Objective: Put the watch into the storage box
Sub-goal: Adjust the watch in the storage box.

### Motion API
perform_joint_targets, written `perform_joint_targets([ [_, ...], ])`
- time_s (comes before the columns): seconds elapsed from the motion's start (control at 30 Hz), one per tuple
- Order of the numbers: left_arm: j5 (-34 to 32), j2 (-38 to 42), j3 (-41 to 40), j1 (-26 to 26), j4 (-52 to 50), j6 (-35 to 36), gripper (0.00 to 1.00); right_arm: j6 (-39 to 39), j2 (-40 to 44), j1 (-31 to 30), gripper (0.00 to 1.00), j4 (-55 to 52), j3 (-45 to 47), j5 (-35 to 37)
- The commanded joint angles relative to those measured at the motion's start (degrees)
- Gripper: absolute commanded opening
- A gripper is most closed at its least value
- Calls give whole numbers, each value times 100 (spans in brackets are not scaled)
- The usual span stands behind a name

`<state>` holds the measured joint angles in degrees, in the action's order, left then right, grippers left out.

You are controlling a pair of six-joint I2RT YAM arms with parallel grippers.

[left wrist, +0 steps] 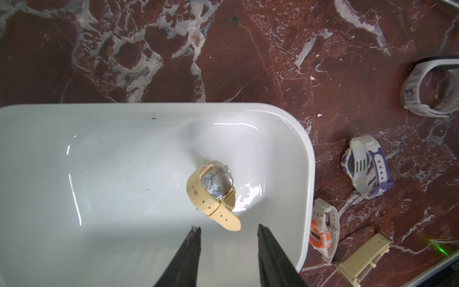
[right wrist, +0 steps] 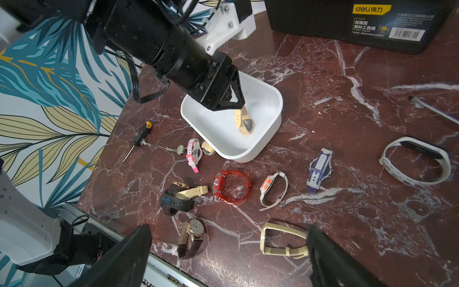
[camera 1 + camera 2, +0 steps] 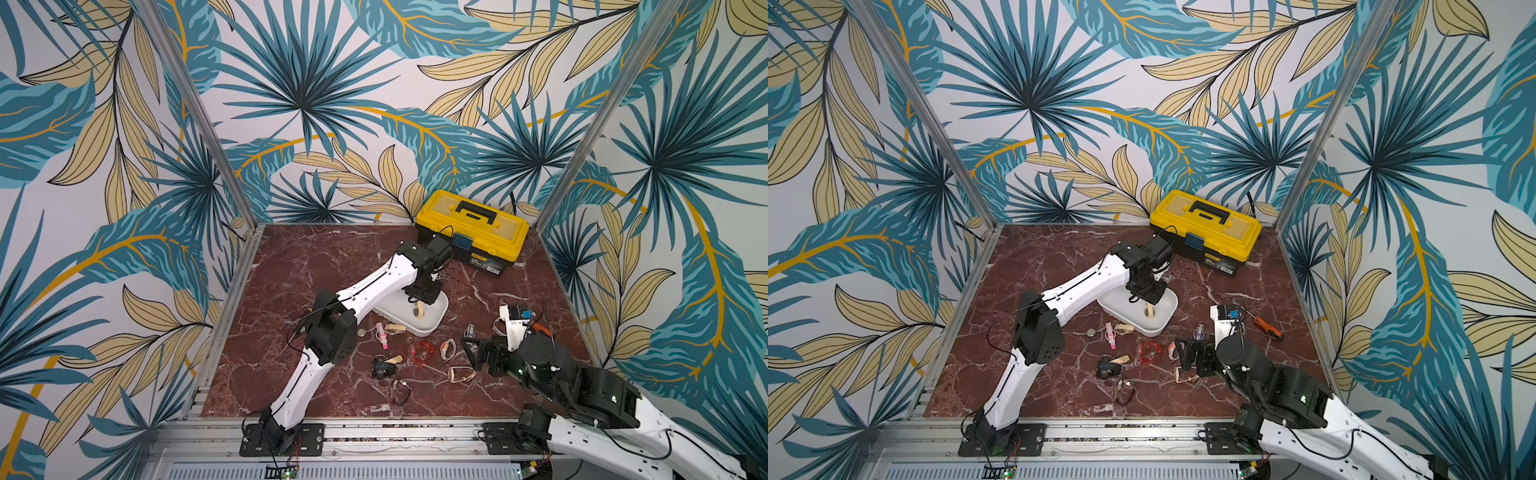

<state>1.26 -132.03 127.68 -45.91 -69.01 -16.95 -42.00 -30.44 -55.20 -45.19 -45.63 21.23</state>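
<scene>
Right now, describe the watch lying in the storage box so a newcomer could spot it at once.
Start at the yellow-and-black toolbox at the back; just in front of it sits the white storage box. Inside lies one watch with a cream strap and a silvery rounded-square case. Other cream-strapped watches lie close by, but only this one is inside the box.

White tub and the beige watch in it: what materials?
The storage box looks like glossy moulded plastic: sharp highlights on smooth, rounded walls. The watch: its beige strap looks like matte rubber or silicone, flexed into a loop with punched holes; its reflective silver centre could be metal or glass.
</scene>
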Motion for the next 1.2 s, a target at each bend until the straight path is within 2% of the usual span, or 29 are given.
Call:
perform_joint_targets([
  [0.0,-121,-198,229,-42,-22,64,38,25,29,9,100,-87,98,107],
  [0.33,-417,-403,149,17,-228,153,23,43,3,21,100,-97,63,118],
  [0.67,-635,613,-1871,329,697,27,21,7,-24,18,100,-52,141,153],
  [0.93,-495,1202,-2760,283,1471,23,17,-11,-85,18,100,-2,150,171],
  [0.97,-294,1264,-2857,255,1572,34,17,-21,-94,18,100,16,166,162],
  [1.17,-277,1453,-3200,245,1946,-141,18,-45,-212,18,100,97,152,116],
])
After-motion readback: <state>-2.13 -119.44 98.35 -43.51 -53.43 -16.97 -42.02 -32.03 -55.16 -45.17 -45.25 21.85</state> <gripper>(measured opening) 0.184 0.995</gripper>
